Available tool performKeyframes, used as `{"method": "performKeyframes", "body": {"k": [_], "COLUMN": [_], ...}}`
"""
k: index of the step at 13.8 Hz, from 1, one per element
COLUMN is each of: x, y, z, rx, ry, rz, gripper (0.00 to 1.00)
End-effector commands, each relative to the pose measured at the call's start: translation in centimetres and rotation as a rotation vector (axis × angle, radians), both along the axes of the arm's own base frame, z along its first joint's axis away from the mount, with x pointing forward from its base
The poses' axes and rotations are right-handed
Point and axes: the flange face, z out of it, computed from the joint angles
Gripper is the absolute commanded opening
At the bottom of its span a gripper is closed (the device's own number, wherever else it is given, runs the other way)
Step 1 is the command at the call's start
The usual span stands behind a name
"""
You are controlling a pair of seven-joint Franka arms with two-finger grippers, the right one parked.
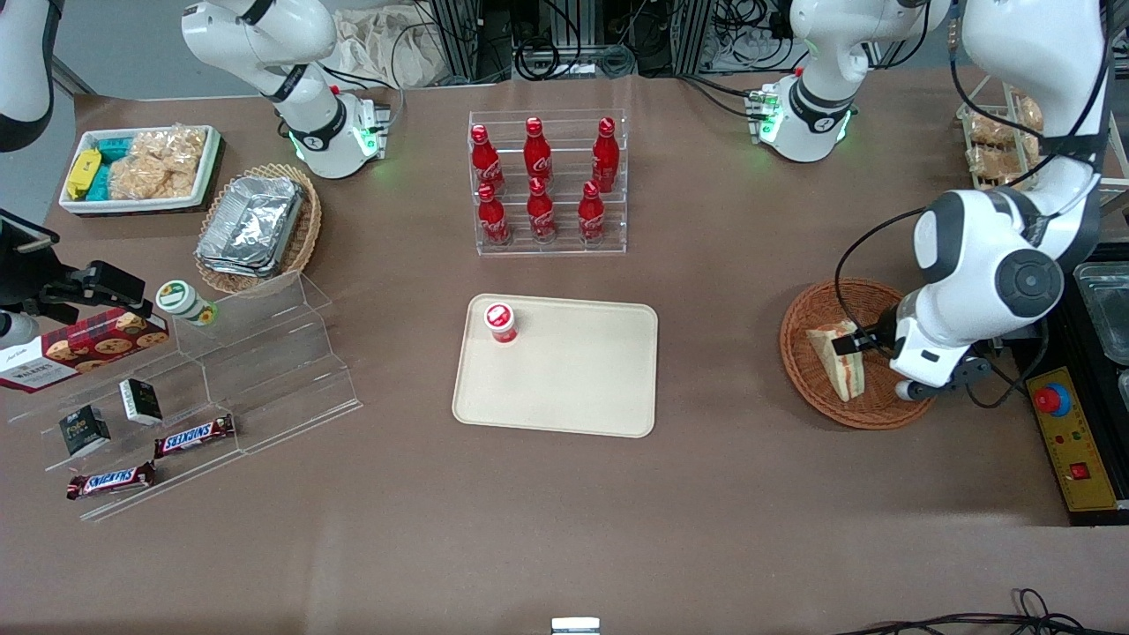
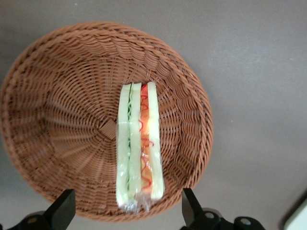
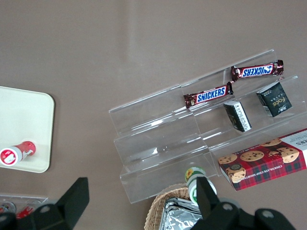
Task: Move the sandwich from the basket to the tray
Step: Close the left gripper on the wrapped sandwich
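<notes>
Front view, right of frame: sandwich (image 1: pixel 838 360), white bread wedge with orange-red edge, in reddish-brown wicker basket (image 1: pixel 811 319), gripper (image 1: pixel 854 340) above it, beige tray (image 1: pixel 573 388) at centre; left wrist view: sandwich (image 2: pixel 139 148) on edge, green and red layers showing, fingers (image 2: pixel 64 208) spread wide either side, touching nothing.

The sandwich (image 2: pixel 139 146), a white-bread wedge with green and orange-red layers, stood on edge inside the reddish-brown woven basket (image 2: pixel 57 96). The beige tray (image 1: pixel 573 388) lay flat, well apart, mid-counter. The claw (image 2: pixel 128 211) hung spread above the sandwich.
</notes>
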Motion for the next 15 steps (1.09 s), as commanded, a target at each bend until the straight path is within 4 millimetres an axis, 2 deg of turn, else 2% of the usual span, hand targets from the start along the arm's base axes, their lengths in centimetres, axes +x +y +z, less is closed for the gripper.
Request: {"method": "performKeyframes", "body": {"k": [1,3,5,6,9,10,11,13,15], "x": [-0.9,-1.3,-1.7,-1.7,-1.7,-1.7,-1.6,-1.3,-0.3], "y": [-1.1,-1.3,-1.3,-1.3,-1.2,-1.2,-1.2,-1.2,-1.4], "z": [-2.9,-5.0,-6.1,-6.4,-6.3,-6.3,-6.0,-4.7,-0.8], "rx": [-0.001,-0.001,0.000,0.001,0.000,0.001,0.005,0.024,0.053], "ry": [-0.009,-0.018,-0.025,-0.020,-0.022,-0.021,-0.023,-0.025,-0.002], "rz": [-0.001,-0.001,-0.006,-0.007,-0.013,-0.017,-0.025,-0.046,-0.071], "gripper": [1.00,1.00,1.00,0.94,0.50,0.41,0.34,0.32,0.32]}}
